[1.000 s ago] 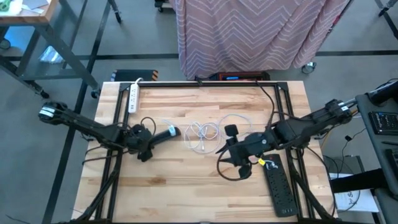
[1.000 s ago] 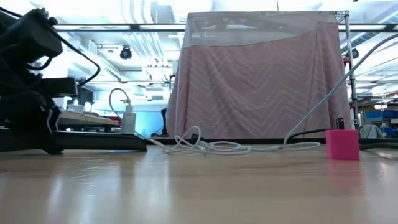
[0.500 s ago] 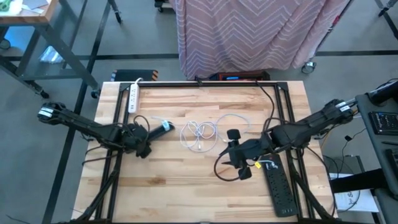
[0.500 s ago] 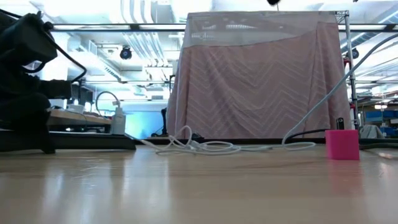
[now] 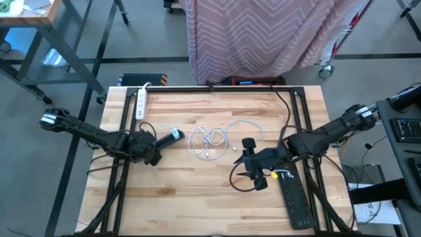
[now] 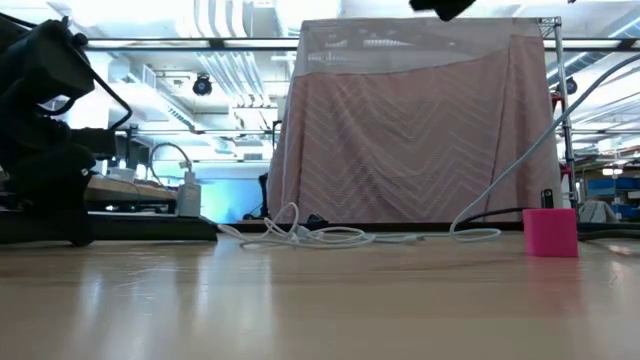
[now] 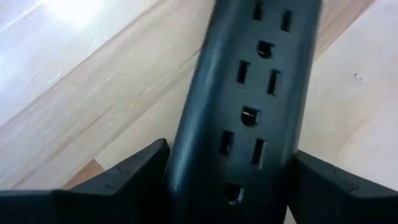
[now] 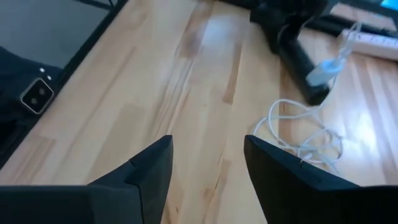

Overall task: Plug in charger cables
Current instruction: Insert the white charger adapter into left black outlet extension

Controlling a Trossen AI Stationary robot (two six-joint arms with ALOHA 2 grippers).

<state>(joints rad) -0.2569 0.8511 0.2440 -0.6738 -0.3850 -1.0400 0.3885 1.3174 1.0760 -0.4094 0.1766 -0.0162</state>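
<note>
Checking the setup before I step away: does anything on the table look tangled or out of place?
Yes. The white charger cables lie in a loose knotted heap mid-table, none plugged in. The left gripper is around a black power strip, resting on the wood, while the right gripper hangs open and empty.

**Close view of a black power strip between two dark fingers**

A long black power strip (image 7: 249, 106) fills the middle of the left wrist view, running from the near edge away toward the far edge at a slight slant. Its face shows several sets of outlets, each a pair of narrow slots with a rounded hole beside them. The left gripper (image 7: 227, 186) sits around the near end of the strip, with one dark finger (image 7: 124, 177) on one side and the other finger on the opposite side, both pressed close against its edges. Underneath lies a pale wooden tabletop (image 7: 93, 81) with visible plank seams and a bright glare in one corner.
</note>
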